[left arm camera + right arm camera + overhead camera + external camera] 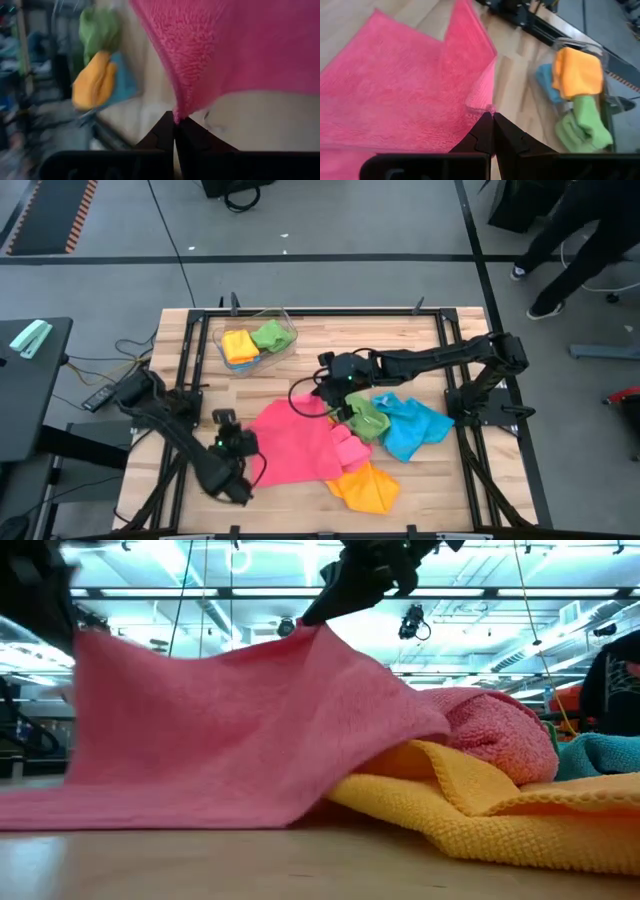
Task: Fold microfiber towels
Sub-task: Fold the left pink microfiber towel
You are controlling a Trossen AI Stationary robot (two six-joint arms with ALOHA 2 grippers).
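Observation:
A pink microfiber towel (297, 445) is spread at the table's middle, and both grippers are shut on its corners. My left gripper (246, 443) stands at its left corner, my right gripper (326, 398) at its far corner. In the low view the towel (230, 730) rises like a tent from the table to both grippers. Beside it lie a green towel (366, 418), a blue towel (413, 427), an orange towel (366, 488) and a bunched second pink towel (350, 448). My left gripper pinches the pink towel's left corner tip (179, 114) between its two fingers, slanting down from the table's left. The corner is raised off the table and the cloth runs away from the fingers. How many layers are held, I cannot tell. My right gripper pinches the pink towel's far corner (487, 109) between its two fingers, slanting down from the table's right and far side. The corner (318, 628) is lifted, and the cloth slopes down from it to the table, where its near edge (150, 820) lies.
A clear plastic bin (283, 330) at the far left holds a folded orange towel (239, 345) and a green one (269, 334). The loose towel pile lies right of the pink towel. Bare wood shows along the near left. A person stands beyond the table's far right corner.

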